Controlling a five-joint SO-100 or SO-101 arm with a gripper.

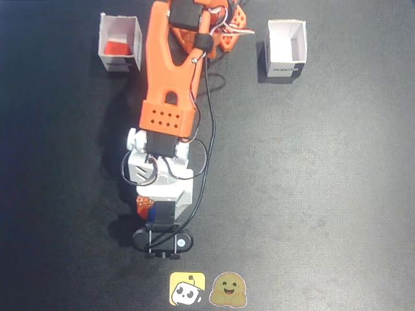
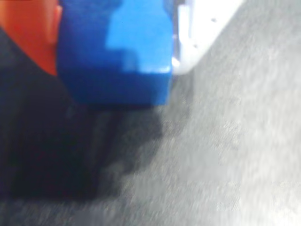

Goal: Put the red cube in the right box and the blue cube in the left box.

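The end effector [image 2: 115, 52] was closed on the blue cube [image 2: 115, 52], an orange finger [image 2: 28, 33] on one side and a white one [image 2: 197, 33] on the other in the wrist view. In the fixed view the cube [image 1: 150, 206] peeked out low down, near the two stickers [image 1: 209, 289] on the dark counter [image 1: 324, 194]. The red cube [image 1: 118, 46] already sat in the box [image 1: 120, 43] at upper left of that view. The other box [image 1: 285, 48], at upper right, looked empty, so the cube likely belonged there. To do it well, I judged the arm should lift clear, centre over the mouth, then release low. Both boxes carried a black strip with white print, too small to read.
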